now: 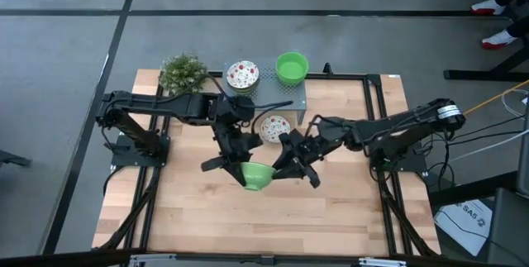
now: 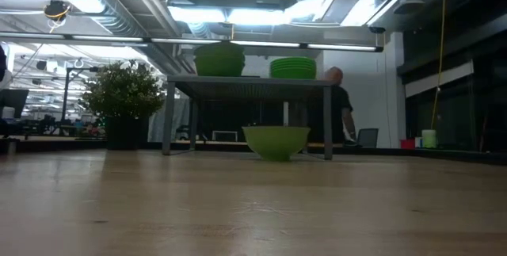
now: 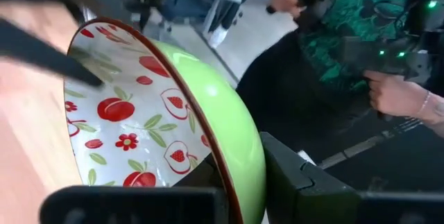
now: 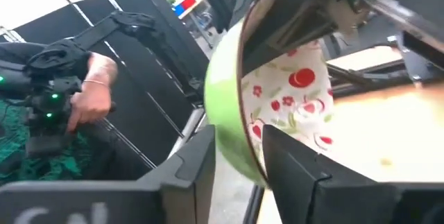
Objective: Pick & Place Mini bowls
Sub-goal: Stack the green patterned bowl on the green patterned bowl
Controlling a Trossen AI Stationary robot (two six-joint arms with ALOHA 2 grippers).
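A mini bowl (image 1: 258,175), green outside and white with red fruit inside, hangs tipped on its side over the table's middle, between both grippers. My left gripper (image 3: 243,189) is shut on its rim. My right gripper (image 4: 239,161) is open, one finger on each side of the opposite rim. A second patterned bowl (image 1: 274,126) rests by its base on the table, next to the grey stand (image 1: 299,93). On the stand sit a patterned bowl stack (image 1: 242,74) and a green bowl stack (image 1: 291,67). My left gripper has the bowl's rim (image 3: 232,172) between its fingers, one finger inside on the patterned face and one outside on the green wall (image 3: 253,161). It comes from the table's left, slanting slightly down. The bowl is clear of the table, tipped on its side. My right gripper straddles the bowl's rim (image 4: 244,141) from the table's right, one finger inside and one outside. Whether either finger touches the bowl, I cannot tell.
A potted plant (image 1: 183,73) stands at the far left beside the stand. Bare wood lies along the near half of the table (image 1: 248,226). Beyond the table a person's hands (image 3: 395,92) hold control handles.
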